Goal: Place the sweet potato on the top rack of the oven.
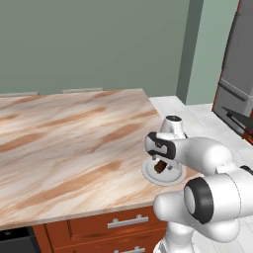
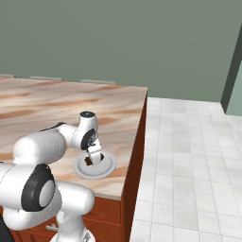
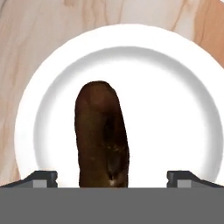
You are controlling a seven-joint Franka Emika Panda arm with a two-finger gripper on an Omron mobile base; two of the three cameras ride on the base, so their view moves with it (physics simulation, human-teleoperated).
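The sweet potato (image 3: pixel 103 135), a dark brown oblong lump, lies on a white plate (image 3: pixel 175 87) near the counter's front right corner. My gripper (image 3: pixel 113 178) hangs straight over it, open, with one fingertip on each side of the sweet potato's near end and a wide gap to each. From the base, the sweet potato (image 1: pixel 160 167) (image 2: pixel 88 161) peeks out under the gripper (image 1: pixel 159 164) (image 2: pixel 92 158) on the plate (image 1: pixel 170 179) (image 2: pixel 106 168). The oven and its top rack are out of view.
The marbled counter (image 1: pixel 64 143) (image 2: pixel 42 101) stretches left and back from the plate. Orange-brown drawers (image 1: pixel 126 222) sit below its front edge. A tall grey fridge (image 1: pixel 239 64) stands at the far right. Pale tiled floor (image 2: pixel 189 156) lies to the right of the counter.
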